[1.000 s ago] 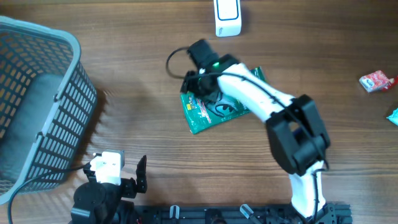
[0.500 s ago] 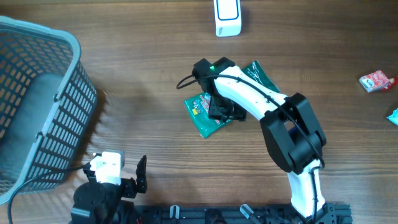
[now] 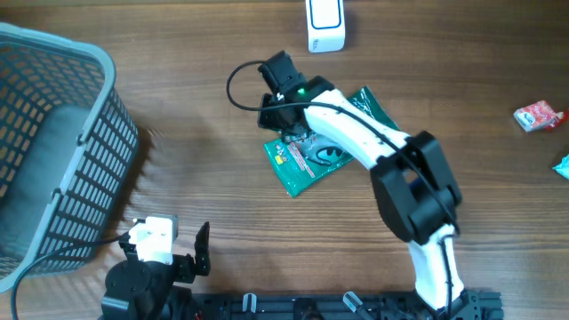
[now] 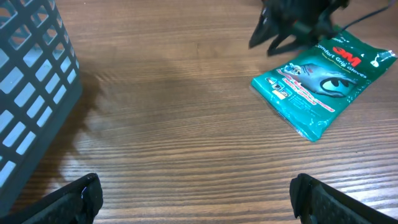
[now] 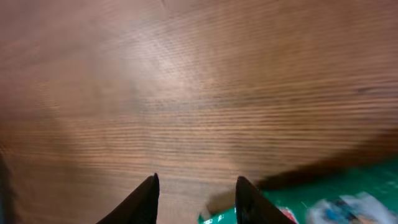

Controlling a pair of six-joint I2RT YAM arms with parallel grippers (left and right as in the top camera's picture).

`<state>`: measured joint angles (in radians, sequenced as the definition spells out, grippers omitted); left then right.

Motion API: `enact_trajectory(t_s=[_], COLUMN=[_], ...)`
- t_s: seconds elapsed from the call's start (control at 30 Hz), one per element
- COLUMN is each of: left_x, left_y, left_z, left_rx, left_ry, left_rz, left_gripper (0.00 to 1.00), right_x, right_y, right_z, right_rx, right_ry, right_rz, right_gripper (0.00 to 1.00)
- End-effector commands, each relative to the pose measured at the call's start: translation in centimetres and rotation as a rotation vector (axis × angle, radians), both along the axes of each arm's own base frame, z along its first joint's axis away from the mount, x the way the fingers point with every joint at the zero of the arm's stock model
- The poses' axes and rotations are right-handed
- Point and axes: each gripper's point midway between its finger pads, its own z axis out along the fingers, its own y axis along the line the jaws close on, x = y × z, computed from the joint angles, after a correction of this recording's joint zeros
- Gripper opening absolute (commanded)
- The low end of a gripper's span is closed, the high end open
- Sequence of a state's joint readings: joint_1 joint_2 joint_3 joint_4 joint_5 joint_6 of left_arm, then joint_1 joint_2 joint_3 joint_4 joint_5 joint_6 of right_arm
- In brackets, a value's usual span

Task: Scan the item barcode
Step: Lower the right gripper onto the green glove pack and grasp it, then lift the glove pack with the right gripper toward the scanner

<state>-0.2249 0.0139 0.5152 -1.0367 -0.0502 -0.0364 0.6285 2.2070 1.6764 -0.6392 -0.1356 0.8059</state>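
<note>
Overhead, a grey slatted basket (image 3: 62, 133) is seen at the far left of the wooden tabletop (image 3: 178, 53), with its wall also filling the left edge of the left wrist view (image 4: 31, 93). Just right of the basket, at the near edge, the left hand (image 3: 197, 249) is parked over bare wood. Its fingers are spread wide, standing at opposite edges of its own camera view (image 4: 199, 199), and nothing is held between them.

Near the middle of the tabletop, the right arm is stretched forward, and the right hand (image 3: 289, 132) is poised at the upper left edge of the green packet (image 3: 311, 164). In the right wrist view the two fingertips are seen partly spread (image 5: 196, 202), with wood grain between them; a corner of the packet (image 5: 323, 202) lies just beside the right-hand fingertip, inside the gap. Nothing is gripped.

The green packet, printed with the 3M mark and the words Comfort Grip Gloves (image 4: 317, 84), lies flat and slanted on the tabletop, its middle covered by the arm.

A white scanner (image 3: 324, 25) stands at the far edge, well apart from the packet. At the far right a small red packet (image 3: 539, 116) is seen, and a teal item (image 3: 562, 165) is cut off by the frame edge.
</note>
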Motion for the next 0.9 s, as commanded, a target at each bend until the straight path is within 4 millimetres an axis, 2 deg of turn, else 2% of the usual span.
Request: enact_trajectory(t_s=[0.0, 0.1, 0.13, 0.17, 0.23, 0.27, 0.33, 0.43, 0.5, 0.53, 0.57, 0.6, 0.7, 0.83, 0.87], left_x=[0.0, 0.0, 0.0, 0.0, 0.0, 0.0, 0.0, 0.0, 0.0, 0.0, 0.0, 0.0, 0.0, 0.0, 0.0], left_y=[-0.1, -0.1, -0.1, -0.1, -0.1, -0.1, -0.1, -0.1, -0.1, -0.1, -0.1, -0.1, -0.1, -0.1, -0.1], left_z=[0.3, 0.3, 0.3, 0.3, 0.3, 0.3, 0.3, 0.3, 0.3, 0.3, 0.3, 0.3, 0.3, 0.3, 0.3], left_rx=[-0.009, -0.009, -0.009, -0.009, -0.009, -0.009, -0.009, -0.009, -0.009, -0.009, -0.009, -0.009, -0.009, -0.009, -0.009], left_ry=[-0.011, -0.011, -0.011, -0.011, -0.011, -0.011, -0.011, -0.011, -0.011, -0.011, -0.011, -0.011, -0.011, -0.011, -0.011], left_rz=[-0.002, -0.002, -0.002, -0.002, -0.002, -0.002, -0.002, -0.002, -0.002, -0.002, -0.002, -0.002, -0.002, -0.002, -0.002], left_gripper=[1.0, 1.0, 1.0, 1.0, 1.0, 1.0, 1.0, 1.0, 1.0, 1.0, 1.0, 1.0, 1.0, 1.0, 1.0], right_x=[-1.9, -3.5, -4.9, -6.0, -7.9, -8.4, -8.7, -8.7, -8.0, -7.6, -7.2, -6.7, -4.8, -3.2, -3.1], right_y=[-0.2, -0.3, -0.8, -1.9, -6.2, -8.5, -11.2, -10.9, -10.3, -10.2, -10.5, -10.9, -12.9, -14.1, -14.2], right_z=[-3.3, -3.5, -3.7, -4.0, -4.6, -4.5, -4.1, -2.6, -0.9, 0.4, 1.2, 1.8, 3.1, 2.4, 1.8], right_rx=[-0.017, -0.021, -0.038, -0.089, -0.291, -0.406, -0.544, -0.522, -0.494, -0.48, -0.488, -0.506, -0.618, -0.699, -0.702], right_ry=[0.112, 0.158, 0.204, 0.249, 0.324, 0.337, 0.335, 0.325, 0.281, 0.245, 0.215, 0.184, 0.071, -0.021, -0.028], right_rz=[0.016, 0.111, 0.159, 0.162, 0.12, 0.096, 0.068, 0.084, 0.079, 0.063, 0.046, 0.027, -0.036, -0.063, -0.044], right_gripper=[0.35, 0.34, 0.34, 0.33, 0.27, 0.25, 0.25, 0.25, 0.35, 0.54, 0.63, 0.77, 0.86, 0.99, 0.99])
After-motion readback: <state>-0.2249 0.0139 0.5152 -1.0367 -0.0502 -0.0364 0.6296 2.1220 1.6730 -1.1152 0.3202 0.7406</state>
